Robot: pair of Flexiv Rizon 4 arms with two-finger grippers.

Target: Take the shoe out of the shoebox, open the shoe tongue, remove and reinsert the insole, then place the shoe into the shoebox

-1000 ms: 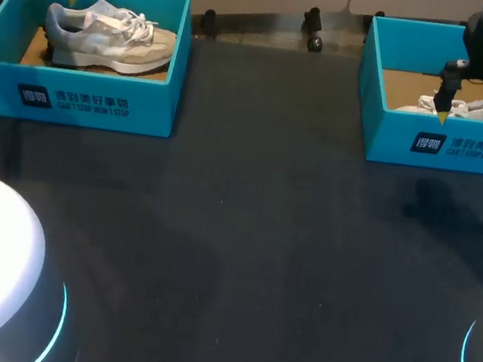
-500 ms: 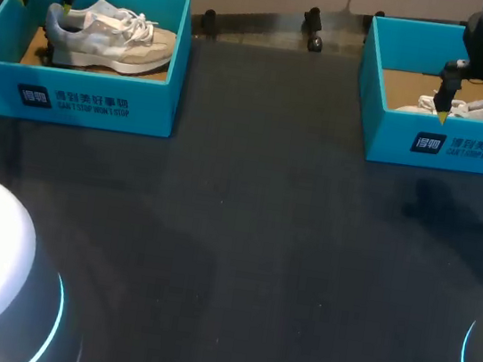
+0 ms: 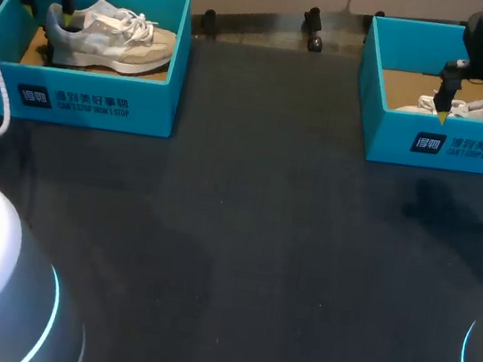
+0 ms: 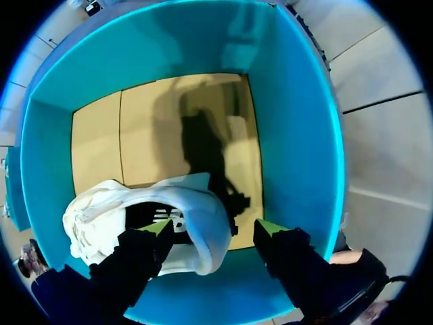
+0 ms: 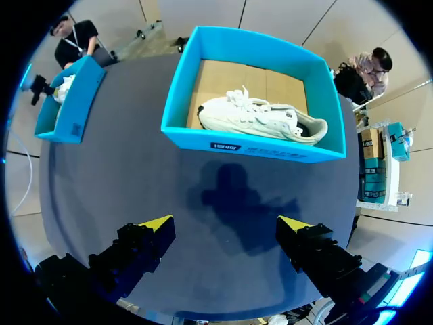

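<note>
Left arm dropped in over the box's far-left corner; right arm stayed put. Left gripper had its fingers apart, straddling the heel of the shoe, which sat on its sole in the left shoebox. Step was likely take-out: next, close on the heel collar and lift past the near box wall. Across the table, the right shoebox held a second shoe. Right gripper was spread well above the table in front of that box.

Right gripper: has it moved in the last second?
No. The right gripper keeps the same spot in front of the right shoebox.
</note>
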